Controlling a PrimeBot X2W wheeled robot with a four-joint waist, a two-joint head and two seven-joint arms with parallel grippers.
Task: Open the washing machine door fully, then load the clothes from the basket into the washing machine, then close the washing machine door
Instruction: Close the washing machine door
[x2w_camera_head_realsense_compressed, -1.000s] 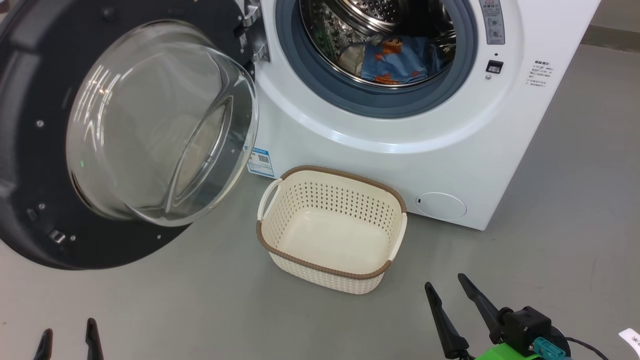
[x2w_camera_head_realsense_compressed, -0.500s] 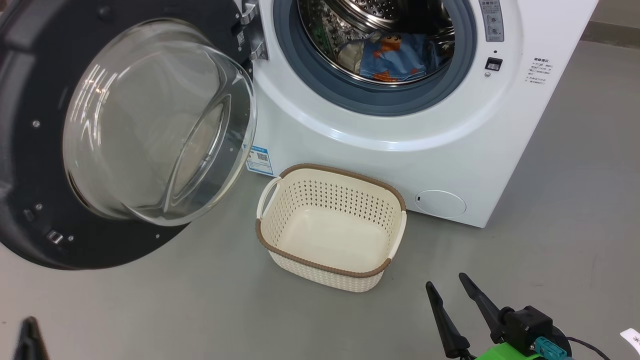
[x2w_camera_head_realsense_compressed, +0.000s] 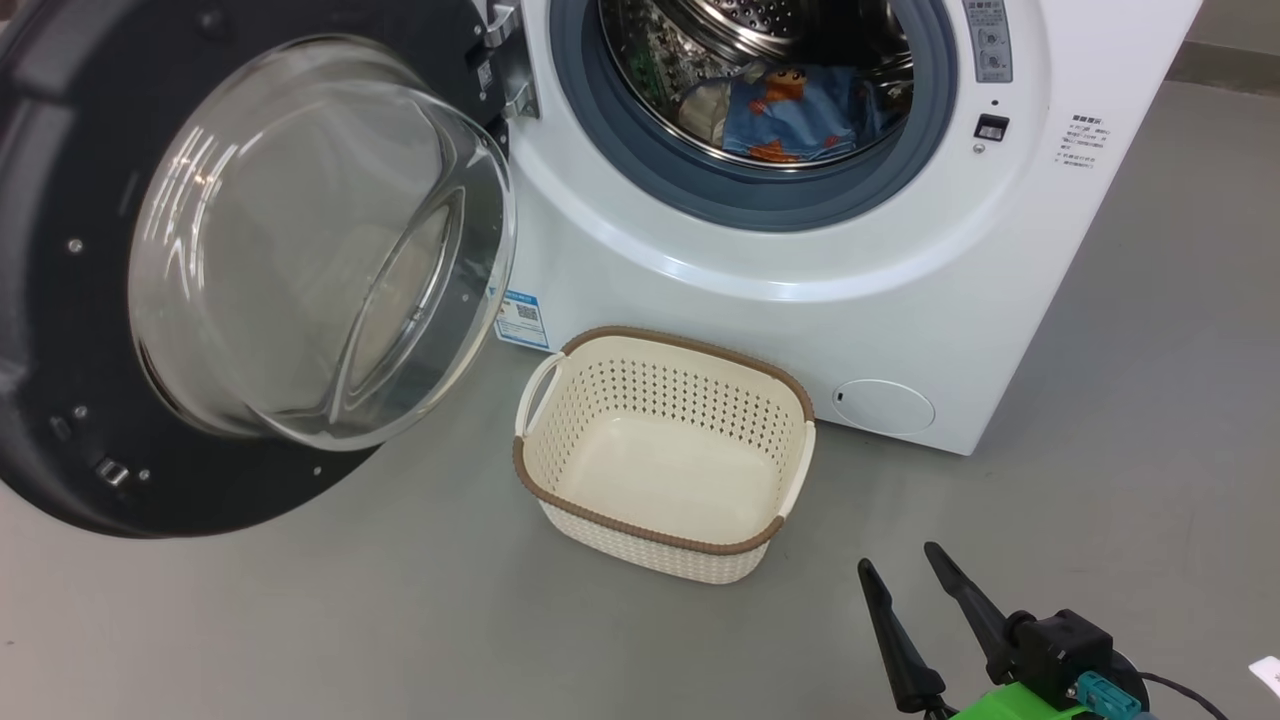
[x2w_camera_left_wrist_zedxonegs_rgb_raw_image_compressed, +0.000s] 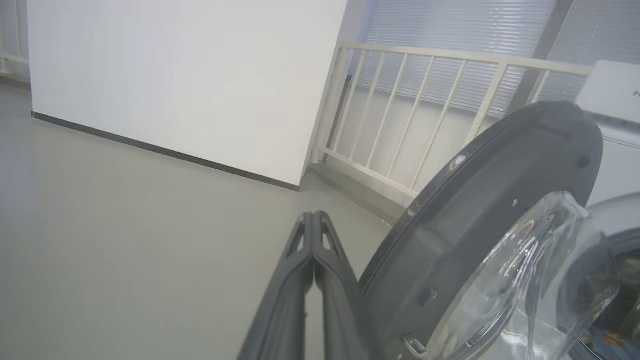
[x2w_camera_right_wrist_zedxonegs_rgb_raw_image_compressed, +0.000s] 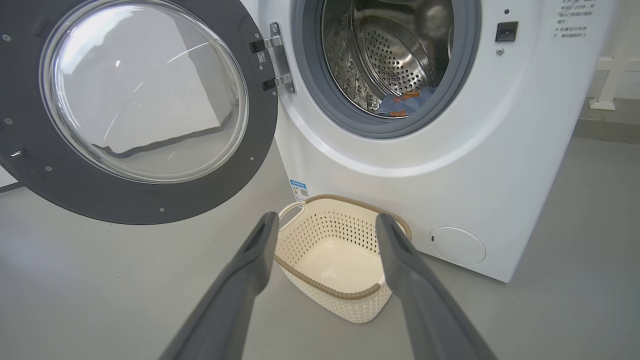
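Note:
The washing machine (x2w_camera_head_realsense_compressed: 800, 250) stands with its door (x2w_camera_head_realsense_compressed: 250, 260) swung wide open to the left. Blue clothes (x2w_camera_head_realsense_compressed: 790, 120) with orange prints lie inside the steel drum, also seen as clothes (x2w_camera_right_wrist_zedxonegs_rgb_raw_image_compressed: 407, 102) in the right wrist view. The cream basket (x2w_camera_head_realsense_compressed: 665, 455) sits on the floor in front of the machine with nothing in it. My right gripper (x2w_camera_head_realsense_compressed: 905, 570) hovers open near the basket's right front; in its wrist view the gripper (x2w_camera_right_wrist_zedxonegs_rgb_raw_image_compressed: 327, 220) frames the basket (x2w_camera_right_wrist_zedxonegs_rgb_raw_image_compressed: 340, 260). My left gripper (x2w_camera_left_wrist_zedxonegs_rgb_raw_image_compressed: 312, 217) is shut on nothing, just left of the door's black rim (x2w_camera_left_wrist_zedxonegs_rgb_raw_image_compressed: 480, 200).
Grey floor (x2w_camera_head_realsense_compressed: 1150, 400) spreads around the machine. In the left wrist view a white wall panel (x2w_camera_left_wrist_zedxonegs_rgb_raw_image_compressed: 175, 75) and a cream railing (x2w_camera_left_wrist_zedxonegs_rgb_raw_image_compressed: 410, 110) stand behind the door.
The left gripper's fingers closed and slid out of the head view at the lower left. The right gripper barely shifted. The camera moved slightly.

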